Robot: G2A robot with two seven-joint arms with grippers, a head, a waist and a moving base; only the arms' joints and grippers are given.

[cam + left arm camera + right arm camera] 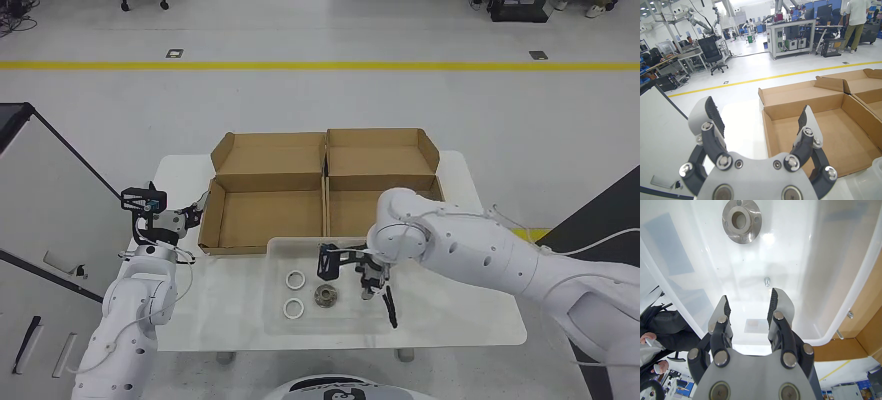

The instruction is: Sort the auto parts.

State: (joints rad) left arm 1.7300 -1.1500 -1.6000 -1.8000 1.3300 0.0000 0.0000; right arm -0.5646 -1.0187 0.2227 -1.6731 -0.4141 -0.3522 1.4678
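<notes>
A clear white bin (345,246) holds two white rings (295,279) (293,308) and a metal flange (324,295). My right gripper (367,284) hangs open inside the bin, to the flange's right. In the right wrist view the right gripper (749,292) is empty. A small bolt (766,282) lies on the bin floor just beyond its fingertips, and the flange (741,220) lies farther ahead. My left gripper (195,213) is open and empty at the left box's outer side. The left gripper (757,103) faces that box (819,132).
Two open cardboard boxes (265,215) (385,200), the right one holding a couple of small bolts, stand side by side behind the bin, flaps raised at the back. The second box (866,89) adjoins the first. The bin's rim (857,298) runs close beside the box wall. A white table (230,310) carries everything.
</notes>
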